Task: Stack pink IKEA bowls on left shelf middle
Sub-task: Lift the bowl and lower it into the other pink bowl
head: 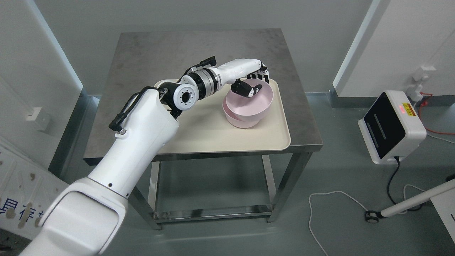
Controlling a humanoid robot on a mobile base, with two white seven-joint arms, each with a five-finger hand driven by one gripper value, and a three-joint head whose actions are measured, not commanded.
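Note:
Two pink bowls sit nested on a cream tray (213,135) on the grey metal table (149,57). The upper pink bowl (256,103) is tilted inside the lower pink bowl (241,121). My left arm reaches in from the lower left across the tray. My left hand (255,84) is at the upper bowl's far rim, with the thumb inside the bowl and the fingers curled over the outside, shut on that rim. No shelf is in view. The right arm does not show.
The table stands between white wall panels left and right. On the floor at the right are a white box-shaped device (391,124) with a black face, loose cables, and a white wheeled leg (408,204). A steel crossbar runs under the table.

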